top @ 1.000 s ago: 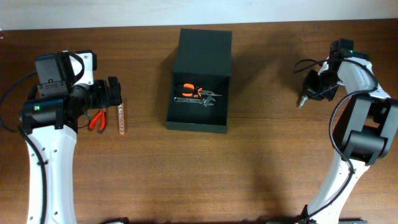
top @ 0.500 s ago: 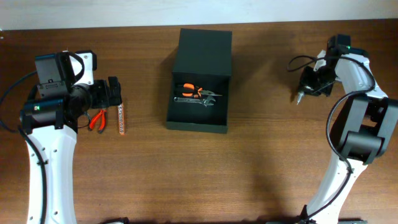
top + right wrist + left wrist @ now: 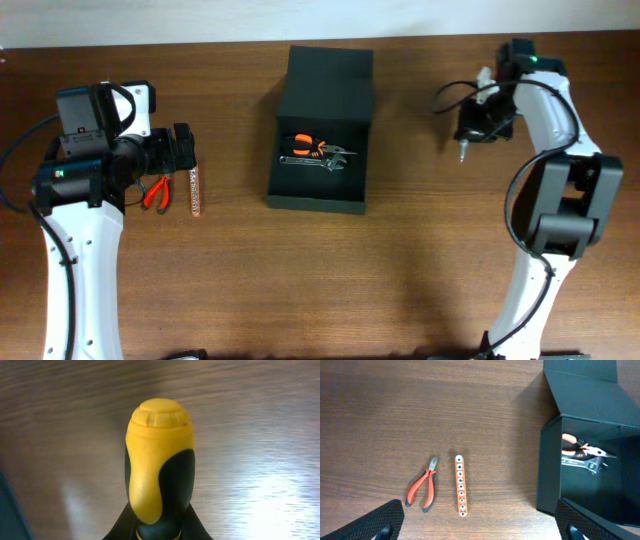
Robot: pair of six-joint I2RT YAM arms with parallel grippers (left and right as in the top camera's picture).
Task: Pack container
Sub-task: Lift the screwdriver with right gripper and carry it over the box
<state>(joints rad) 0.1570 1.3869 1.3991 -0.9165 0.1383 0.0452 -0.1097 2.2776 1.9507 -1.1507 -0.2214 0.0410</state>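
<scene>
Well left of the container, the left tool (image 3: 183, 150) hangs with its fingers spread wide and nothing between them. Below it, red pliers (image 3: 422, 491) and an orange strip (image 3: 461, 485) lie side by side on the counter (image 3: 380, 415), apart from each other and both outside the container. The container (image 3: 315, 200) sits mid-counter with its lid (image 3: 330, 75) folded back flat on the far side. Inside it, orange pliers (image 3: 303, 144) and a wrench (image 3: 322, 160) lie together near the middle. Right of the container and clear of it, the right tool (image 3: 478, 122) pinches a screwdriver (image 3: 159, 470) and holds it above the counter, yellow-and-black handle toward the wrist camera. The packing looks partly done, with three pieces not yet in. The main risk is the carry toward the container. The grip appears to be close to the handle's heavy end, but the screwdriver could still pivot or slip out on the way. If it comes in low, its tip could catch the container's near wall and shove the container. Dropped from height, it could bounce off the wrench and land outside.
</scene>
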